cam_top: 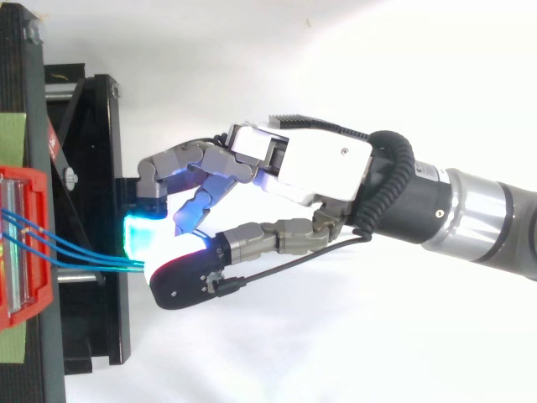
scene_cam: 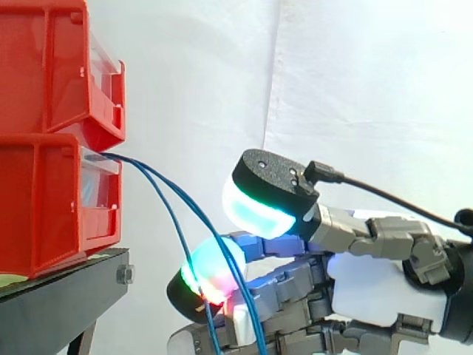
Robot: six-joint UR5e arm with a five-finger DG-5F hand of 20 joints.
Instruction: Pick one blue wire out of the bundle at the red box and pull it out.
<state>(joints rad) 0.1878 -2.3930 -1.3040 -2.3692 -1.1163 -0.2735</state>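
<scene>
Blue wires point(scene_cam: 148, 173) run from the lower red bin point(scene_cam: 37, 207), past the black stand point(scene_cam: 59, 299), into the hand point(cam_top: 310, 164)'s curled, pinching fingers point(scene_cam: 207, 274).

No letter, number, label or sign can be read anywhere, neither on the red bins point(scene_cam: 44, 81) at the left nor on the black stand point(scene_cam: 59, 303).

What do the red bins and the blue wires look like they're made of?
The red bins are likely moulded plastic, judging by the glossy sheen and ribbed walls. The blue wires have a thin, smooth, plastic-looking sheath and bend freely; the core is not visible.
</scene>
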